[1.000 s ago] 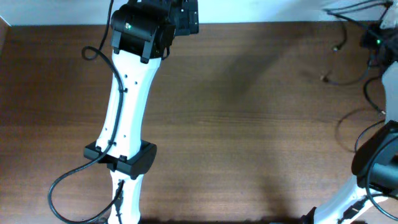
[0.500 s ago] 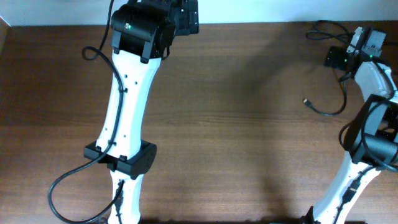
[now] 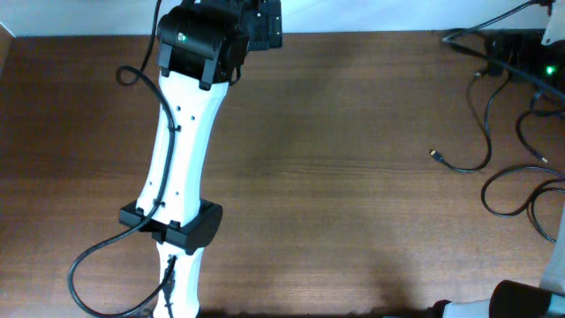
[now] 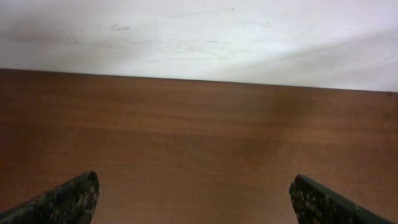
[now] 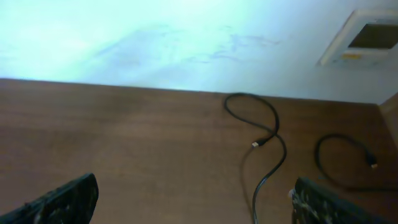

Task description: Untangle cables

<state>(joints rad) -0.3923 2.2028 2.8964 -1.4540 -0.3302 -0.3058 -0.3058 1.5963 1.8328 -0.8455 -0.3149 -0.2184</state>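
**Both grippers empty; cables [image 3: 487,141] loose at the right side of the table [image 3: 353,177].**
Overhead cuts off most of the right arm and hides both sets of jaws. The wrist views show the left gripper [image 4: 193,199] and right gripper [image 5: 193,199] spread wide, holding nothing. Two cable ends lie ahead of the right one, below a blurred wall plate [image 5: 372,37].

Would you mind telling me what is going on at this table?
Two robot arms are set to untangle the cables, thin black cords lying loose along the right side of the wooden table. Neither arm holds anything: the left hand is open over bare wood at the far edge, and the right hand is open too, facing the cords without touching them.
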